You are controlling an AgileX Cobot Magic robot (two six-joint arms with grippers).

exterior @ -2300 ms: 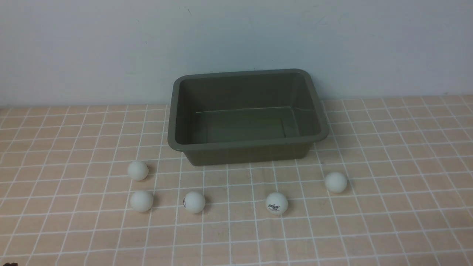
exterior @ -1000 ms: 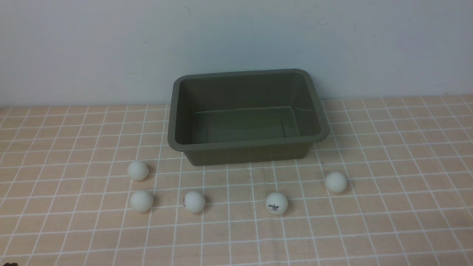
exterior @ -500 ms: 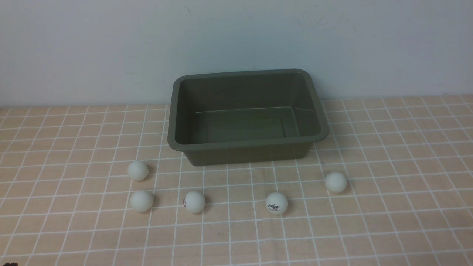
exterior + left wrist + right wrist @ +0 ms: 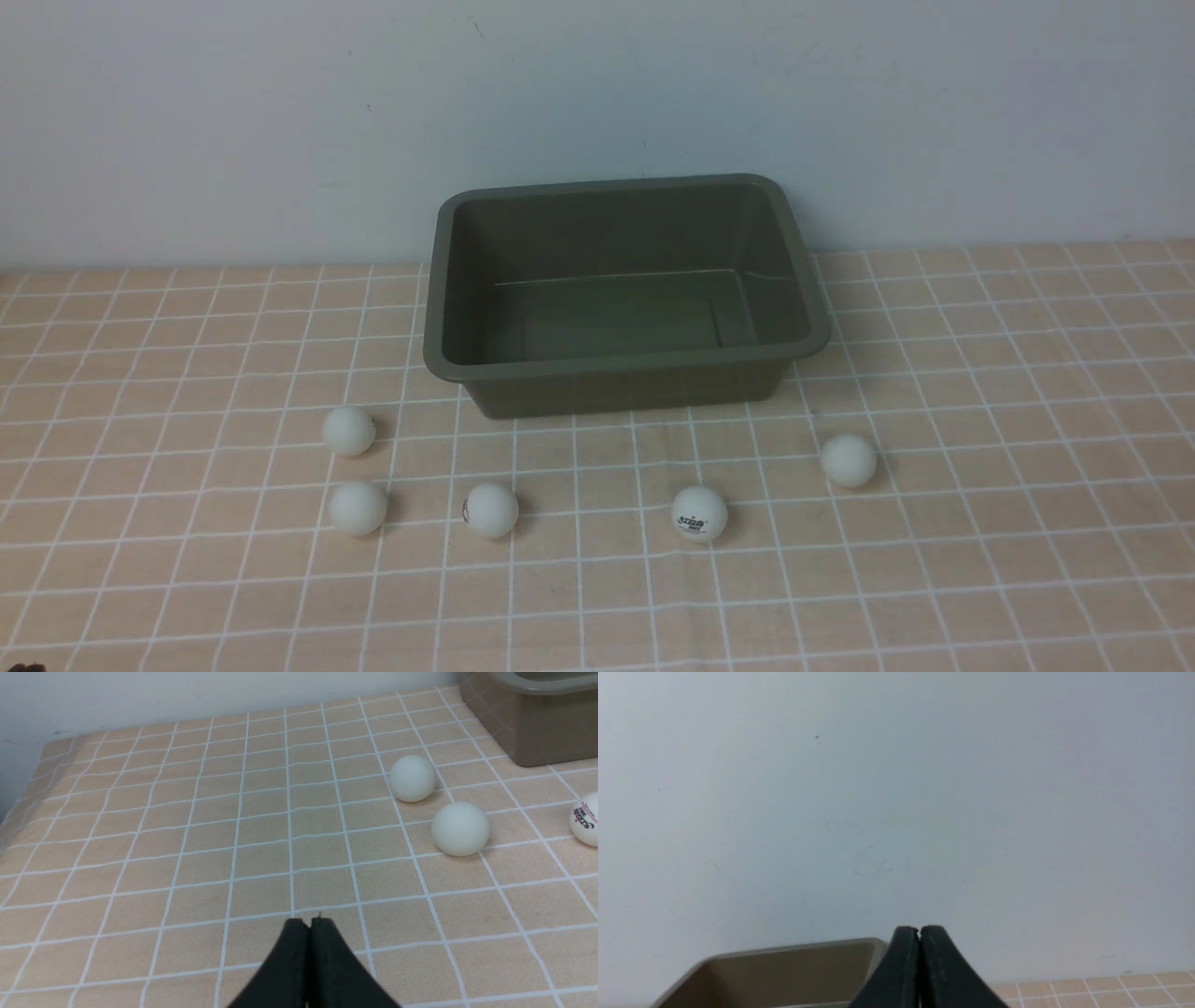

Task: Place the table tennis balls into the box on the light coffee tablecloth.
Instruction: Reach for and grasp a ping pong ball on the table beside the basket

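My left gripper (image 4: 309,924) is clenched on nothing, low over the light peach-tan gridded tablecloth (image 4: 187,373). My right gripper (image 4: 919,931) is likewise pressed closed and empty, facing the pale wall (image 4: 896,788). Five small white matte table tennis balls (image 4: 490,511) lie on the cloth before the rectangular olive-green plastic box (image 4: 616,366), none touching it.

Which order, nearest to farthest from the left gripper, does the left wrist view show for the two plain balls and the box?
1. Near plain ball, closest to the left gripper.
2. Far plain ball, just beyond it.
3. Box, farthest, behind both.
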